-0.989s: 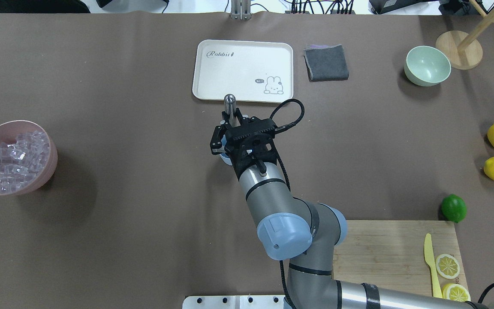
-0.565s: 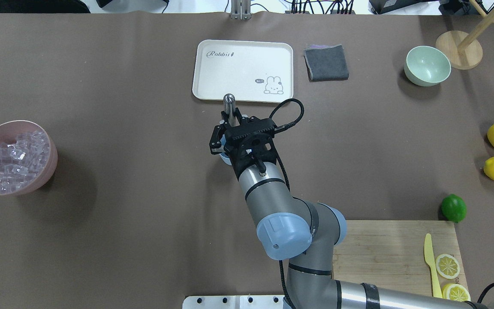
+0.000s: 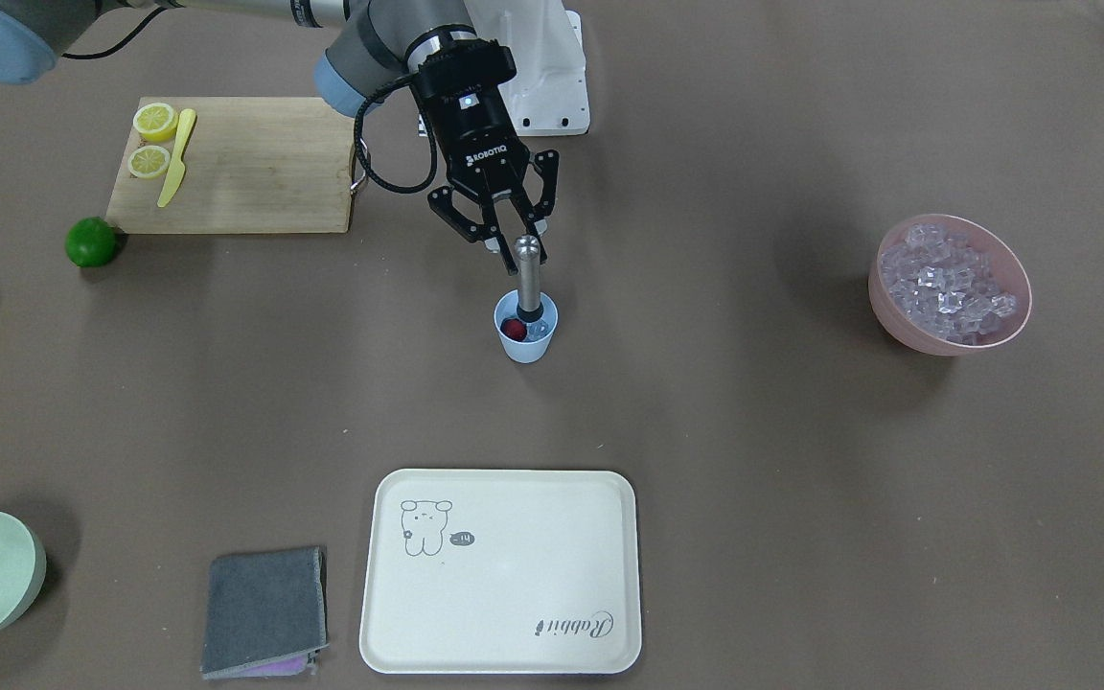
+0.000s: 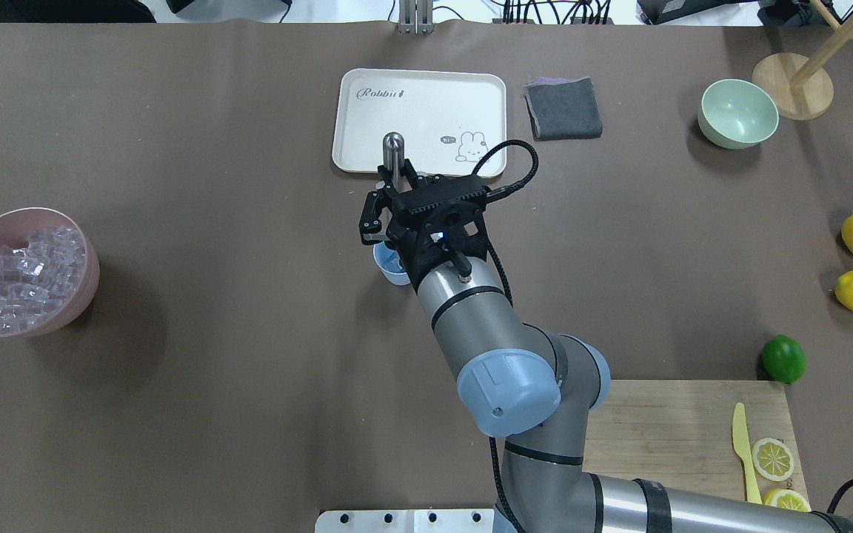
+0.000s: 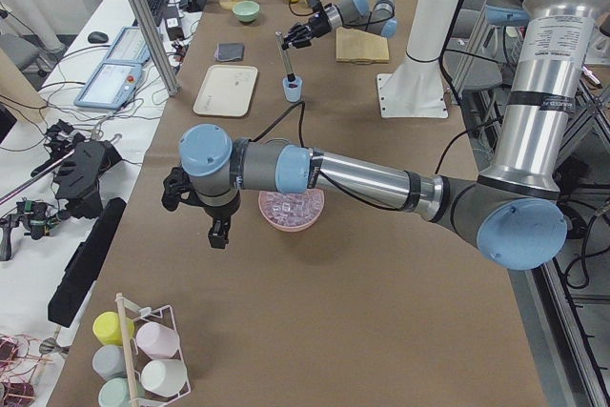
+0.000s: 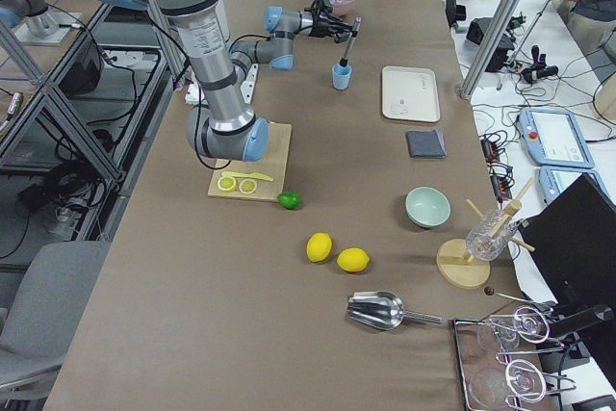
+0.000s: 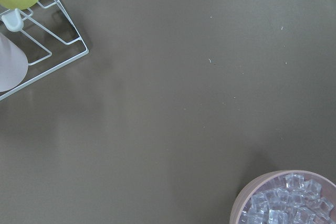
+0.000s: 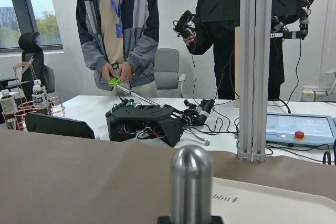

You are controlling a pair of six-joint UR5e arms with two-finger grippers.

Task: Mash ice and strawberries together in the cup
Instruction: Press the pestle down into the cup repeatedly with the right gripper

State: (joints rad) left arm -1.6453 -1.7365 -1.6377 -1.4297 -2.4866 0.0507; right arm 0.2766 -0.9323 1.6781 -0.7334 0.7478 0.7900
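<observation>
My right claw (image 3: 512,240) is clamped on the top of the steel muddler (image 3: 530,287). The muddler stands almost upright, its foot down in the cup (image 3: 525,347) just below my fingertips. The strawberry (image 3: 513,329) lies in the cup against that foot. Ice lies in the cup too, and more fills the pink bowl (image 3: 902,331), well apart. My left claw (image 5: 174,190) hangs near that bowl, and it is open.

Matt brown paper covers the bench (image 3: 763,431). The cup (image 3: 526,347) is smooth pale-blue plastic; the muddler (image 3: 528,273) standing in the cup is polished, glossy metal. Past the cup, away from the robot, lie a matt cream tray (image 3: 504,613) and a soft grey cloth (image 3: 264,604). The ice (image 3: 950,283) looks glassy.
</observation>
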